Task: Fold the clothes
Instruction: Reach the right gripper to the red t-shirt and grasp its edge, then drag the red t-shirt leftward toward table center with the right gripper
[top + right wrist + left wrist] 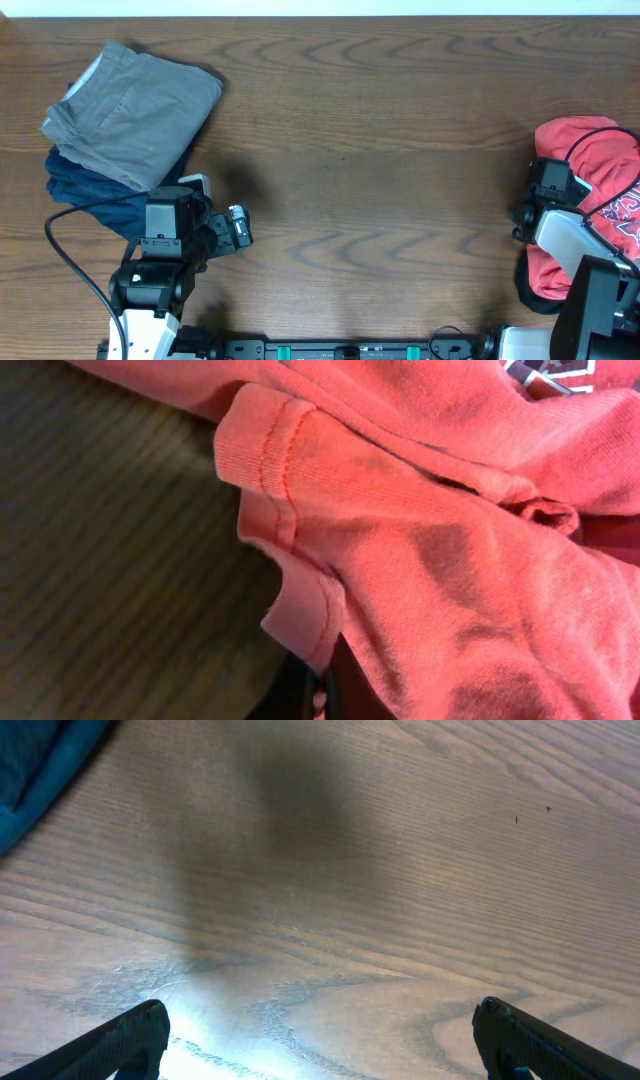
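Observation:
The coral-red T-shirt (590, 160) lies crumpled at the table's right edge, its navy-and-white lettering (625, 208) partly showing. My right gripper (524, 214) is at the shirt's left side. In the right wrist view its fingers (320, 690) are shut on a hemmed edge of the red shirt (420, 530). A folded grey-khaki garment (135, 105) lies on a navy garment (85, 190) at the back left. My left gripper (238, 228) is open and empty just right of that stack, its fingers (320, 1045) wide apart above bare wood. The navy garment's edge (40, 765) shows at top left.
The wooden table (380, 170) stretches between the two piles. A black cable (75, 265) loops beside the left arm's base. The table's far edge (320, 16) runs along the top of the overhead view.

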